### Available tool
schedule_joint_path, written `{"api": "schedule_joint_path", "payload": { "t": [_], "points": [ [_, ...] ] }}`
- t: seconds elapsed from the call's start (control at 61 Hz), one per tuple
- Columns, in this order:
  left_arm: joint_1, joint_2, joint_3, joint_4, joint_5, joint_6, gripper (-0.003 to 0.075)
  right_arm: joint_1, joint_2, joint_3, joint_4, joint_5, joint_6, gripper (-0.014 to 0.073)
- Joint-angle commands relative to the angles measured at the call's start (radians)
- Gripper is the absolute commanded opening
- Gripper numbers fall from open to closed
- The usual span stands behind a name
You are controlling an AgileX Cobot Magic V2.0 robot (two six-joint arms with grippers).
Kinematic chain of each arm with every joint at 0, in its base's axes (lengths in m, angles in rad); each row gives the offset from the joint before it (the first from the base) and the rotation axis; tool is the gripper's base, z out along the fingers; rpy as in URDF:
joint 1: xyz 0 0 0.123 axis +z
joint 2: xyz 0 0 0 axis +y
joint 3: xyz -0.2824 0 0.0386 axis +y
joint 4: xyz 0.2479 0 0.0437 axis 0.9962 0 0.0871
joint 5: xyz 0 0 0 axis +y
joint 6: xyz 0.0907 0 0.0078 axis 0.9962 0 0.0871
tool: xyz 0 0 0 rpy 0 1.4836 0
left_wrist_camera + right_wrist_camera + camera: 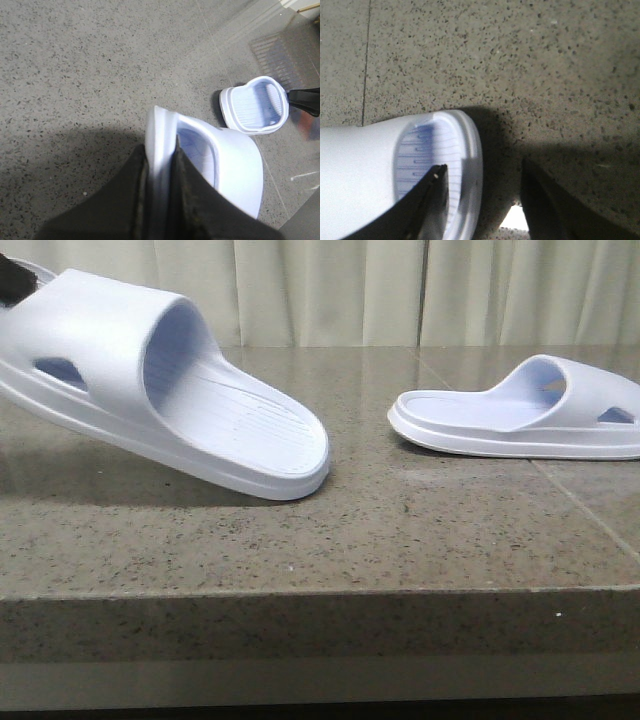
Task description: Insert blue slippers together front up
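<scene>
One blue slipper (pixel 150 370) hangs tilted above the table, toe end up at the far left and heel end low. My left gripper (pixel 161 152) is shut on the rim of this slipper (pixel 220 165) at its toe end. Only a dark bit of this gripper (pixel 15 280) shows in the front view. The second blue slipper (pixel 520 420) lies flat on the table at the right. My right gripper (pixel 482 170) is open at the end of this slipper (pixel 365 170). One finger is over its ridged footbed and the other over the table. In the left wrist view this slipper (pixel 255 105) lies farther off.
The table is a speckled stone slab (pixel 320 530) with a front edge (pixel 320 590) close to the camera. Pale curtains (pixel 330 290) hang behind it. A seam line (pixel 367 60) runs across the slab near the right slipper.
</scene>
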Motion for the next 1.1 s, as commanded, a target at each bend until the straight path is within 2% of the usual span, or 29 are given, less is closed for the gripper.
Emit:
{"api": "schedule_joint_path", "payload": {
  "t": [0.0, 0.18, 0.279, 0.459, 0.541, 0.705, 0.885, 0.984, 1.082],
  "points": [
    [-0.007, -0.029, -0.026, -0.075, 0.013, 0.000, -0.0020, 0.013, -0.015, -0.034, 0.052, 0.006, -0.020, 0.0364],
    [-0.007, -0.029, -0.026, -0.075, 0.013, 0.000, -0.0020, 0.071, 0.022, -0.034, 0.053, 0.015, -0.041, 0.0335],
    [-0.007, -0.029, -0.026, -0.075, 0.013, 0.000, -0.0020, 0.095, 0.035, -0.034, 0.053, 0.021, -0.053, 0.0227],
    [-0.007, -0.029, -0.026, -0.091, 0.013, 0.000, -0.0020, 0.099, 0.036, -0.050, 0.053, 0.041, -0.055, -0.0048],
    [-0.007, -0.029, -0.026, -0.111, 0.013, 0.000, -0.0020, 0.099, 0.021, -0.068, 0.054, 0.079, -0.055, -0.0125],
    [-0.007, -0.029, -0.026, -0.153, 0.015, 0.000, -0.0020, 0.095, -0.083, -0.073, 0.065, 0.108, -0.046, -0.0109],
    [-0.027, -0.029, -0.024, -0.182, 0.011, 0.000, -0.0020, 0.019, -0.276, -0.063, 0.066, 0.144, 0.059, -0.0109],
    [-0.087, -0.027, 0.010, -0.216, -0.025, 0.000, -0.0020, -0.047, -0.391, -0.019, 0.069, 0.149, 0.083, -0.0109],
    [-0.172, -0.027, 0.062, -0.270, -0.145, 0.023, -0.0020, -0.104, -0.481, 0.060, 0.102, 0.154, 0.084, -0.0109]
  ]
}}
